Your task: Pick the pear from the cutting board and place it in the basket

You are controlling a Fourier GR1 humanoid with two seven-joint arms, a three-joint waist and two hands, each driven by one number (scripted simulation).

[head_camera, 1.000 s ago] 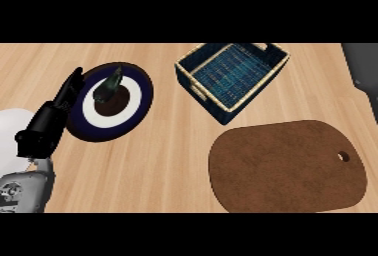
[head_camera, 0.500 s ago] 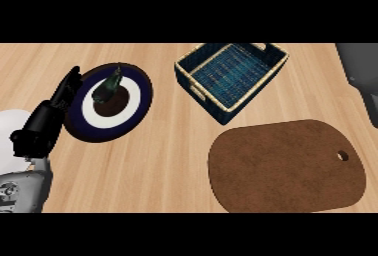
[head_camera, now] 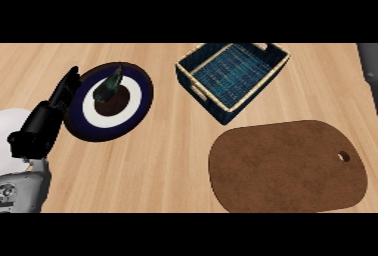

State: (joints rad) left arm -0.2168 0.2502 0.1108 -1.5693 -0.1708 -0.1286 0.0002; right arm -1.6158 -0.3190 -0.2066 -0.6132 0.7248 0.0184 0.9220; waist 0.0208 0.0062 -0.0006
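Sitting on plate (head_camera: 142,106), probably pear (head_camera: 109,89)

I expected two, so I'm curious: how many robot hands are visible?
1: the left hand, at the view's left edge beside the plate. The right hand does not show.

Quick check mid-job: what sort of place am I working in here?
Probably a kitchen counter: a wooden top carrying a brown cutting board, a blue-and-white plate and a woven basket.
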